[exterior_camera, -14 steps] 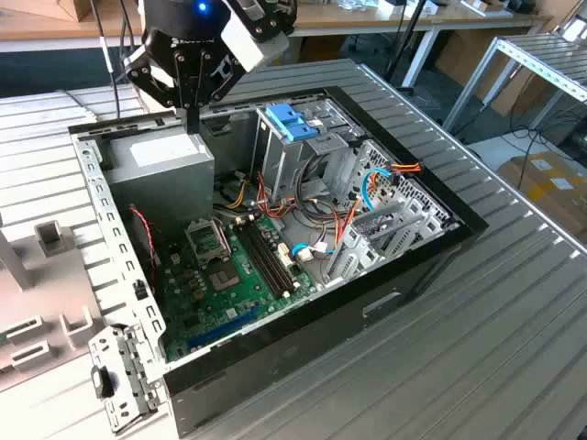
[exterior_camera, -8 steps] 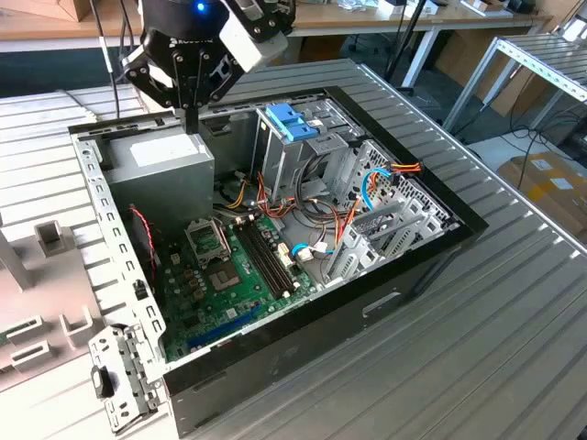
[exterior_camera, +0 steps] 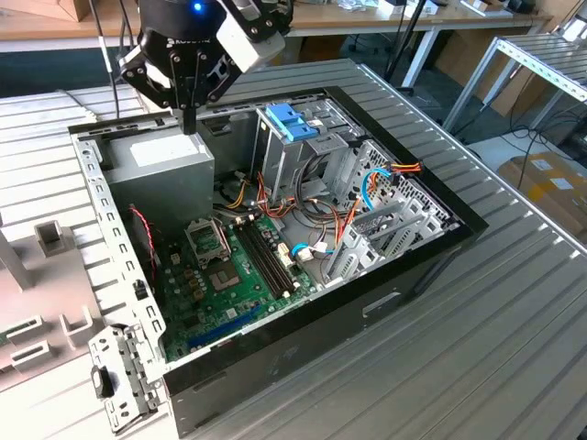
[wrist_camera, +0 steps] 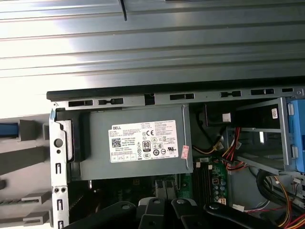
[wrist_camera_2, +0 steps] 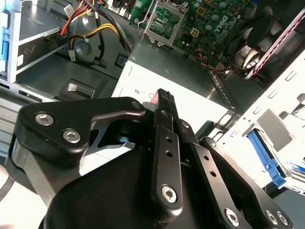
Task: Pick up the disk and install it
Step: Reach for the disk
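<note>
Okay, tool [exterior_camera: 189, 126] pressed together, empty, over the power supply [exterior_camera: 170, 160] inside the open case [exterior_camera: 431, 247]. The disk [wrist_camera_2: 266, 157] lies outside, beyond the rear frame [exterior_camera: 96, 197]. A blue bracket [exterior_camera: 289, 121] tops the drive cage [exterior_camera: 275, 160].

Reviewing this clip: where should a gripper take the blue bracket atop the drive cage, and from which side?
The blue bracket lies flat on top of the drive cage, tabs up, and the cage's metal walls close off its sides. So probably grip its two raised finger tabs, pinched together from straight above.
</note>
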{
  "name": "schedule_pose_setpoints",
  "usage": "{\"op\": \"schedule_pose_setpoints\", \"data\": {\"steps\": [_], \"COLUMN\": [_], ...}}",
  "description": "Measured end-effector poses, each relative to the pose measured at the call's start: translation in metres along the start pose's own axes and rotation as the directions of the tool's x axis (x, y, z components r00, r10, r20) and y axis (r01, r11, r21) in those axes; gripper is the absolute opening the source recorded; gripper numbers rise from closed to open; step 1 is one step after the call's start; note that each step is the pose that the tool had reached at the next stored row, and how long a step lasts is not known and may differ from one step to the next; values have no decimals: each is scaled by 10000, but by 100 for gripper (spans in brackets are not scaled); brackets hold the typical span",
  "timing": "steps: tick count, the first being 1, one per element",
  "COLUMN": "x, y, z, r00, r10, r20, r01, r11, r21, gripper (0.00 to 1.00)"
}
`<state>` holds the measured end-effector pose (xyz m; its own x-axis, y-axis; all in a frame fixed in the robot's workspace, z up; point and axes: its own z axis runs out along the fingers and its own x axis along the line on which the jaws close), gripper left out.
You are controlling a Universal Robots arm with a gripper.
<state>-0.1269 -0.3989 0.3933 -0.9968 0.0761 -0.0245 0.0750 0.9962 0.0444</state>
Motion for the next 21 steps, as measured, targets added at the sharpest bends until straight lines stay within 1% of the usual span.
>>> {"op": "schedule_pose_setpoints", "data": {"steps": [6,9,13,21], "x": [27,55,115,182], "y": [-2,-4,-9,-14], "z": [-1,-2,-3,-5], "r00": [10000,10000,10000,10000], "r10": [1,1,1,0], "r20": [0,0,0,0], "r01": [-1,-1,-1,0], "r11": [10000,10000,10000,10000], "r21": [0,0,0,0], "gripper": [11,11,11,11]}}
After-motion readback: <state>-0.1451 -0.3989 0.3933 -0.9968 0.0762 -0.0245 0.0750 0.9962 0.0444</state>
